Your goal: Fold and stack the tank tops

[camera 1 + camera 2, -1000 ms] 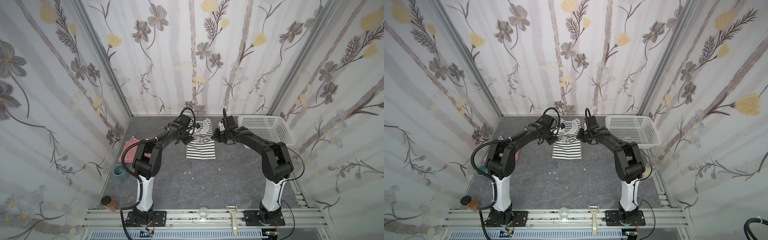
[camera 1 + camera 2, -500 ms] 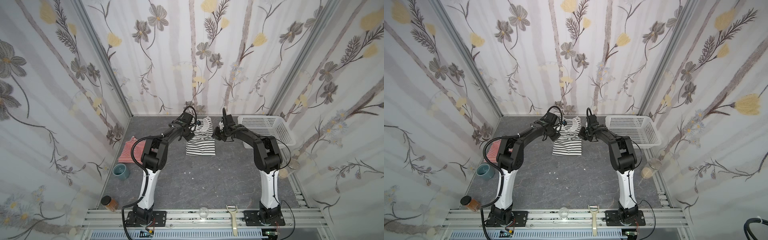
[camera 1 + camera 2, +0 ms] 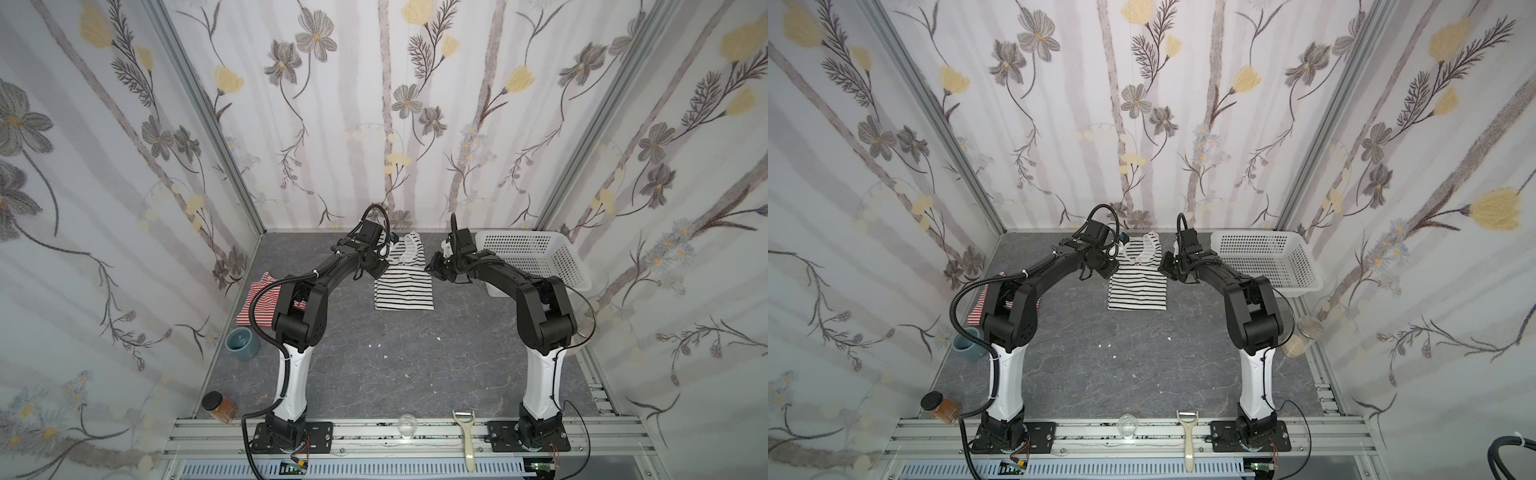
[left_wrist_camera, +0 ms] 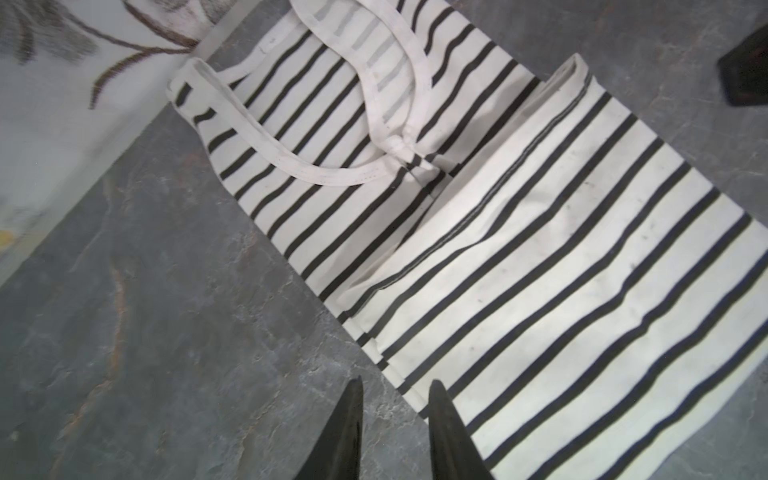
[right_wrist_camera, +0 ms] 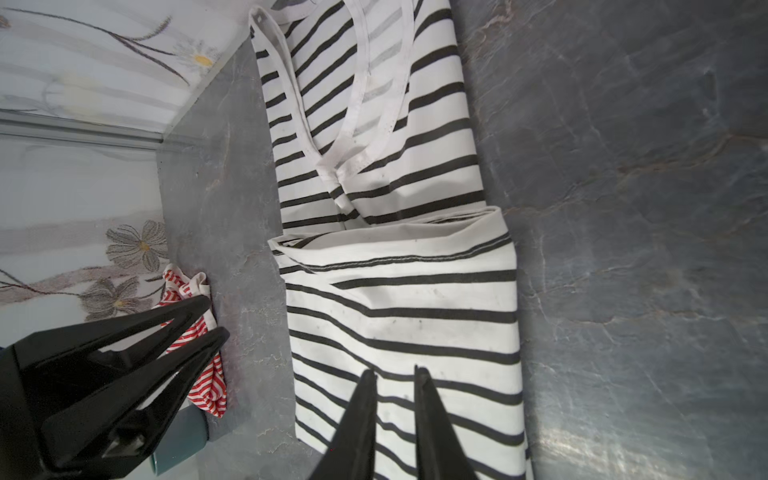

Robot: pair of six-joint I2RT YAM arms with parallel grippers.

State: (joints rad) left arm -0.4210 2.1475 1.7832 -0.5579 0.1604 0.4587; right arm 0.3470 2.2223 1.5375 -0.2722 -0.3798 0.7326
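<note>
Gray tabletop (image 3: 395, 365) bears black-striped tank top (image 3: 403, 291); left gripper (image 4: 395, 384) and right gripper (image 5: 395, 372), slightly parted, hold nothing.

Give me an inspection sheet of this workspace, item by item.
Surface: grey stone-look tabletop, a few white specks.
Job's things: black-striped tank top lies mid-back, hem folded up over its body; red-striped tank top lies at the left, partly behind the left arm.
Clutter: white perforated basket, teal cup, spice jar, peeler, small clear glass.
Grippers: left gripper open, empty, beside the black-striped top's edge; right gripper slightly open, empty, over the folded part.
Cables: black cable loop at each wrist; corrugated hose along the left arm.
Surroundings: floral-papered walls, aluminium rail in front.
</note>
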